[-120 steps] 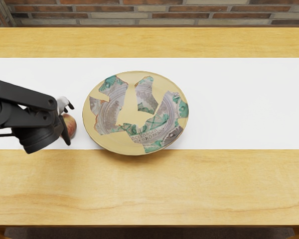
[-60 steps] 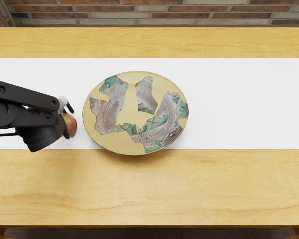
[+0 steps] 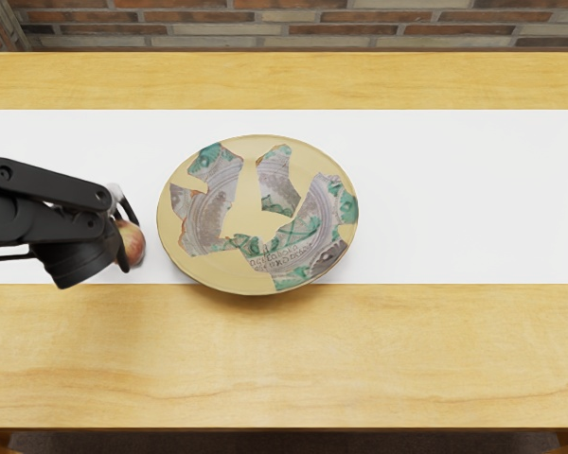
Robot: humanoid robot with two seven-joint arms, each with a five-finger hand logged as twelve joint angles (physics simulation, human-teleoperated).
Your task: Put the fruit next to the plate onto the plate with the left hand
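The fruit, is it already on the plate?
No, the fruit is to the left of the plate, clear of its rim, and partly hidden by the left hand.

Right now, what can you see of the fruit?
The fruit is small, round and smooth, red blending to yellow, apple-like. Only its right side shows; the left hand is against it and covers the rest. It is on the white runner, just left of the plate, apart from it and not yet on it.
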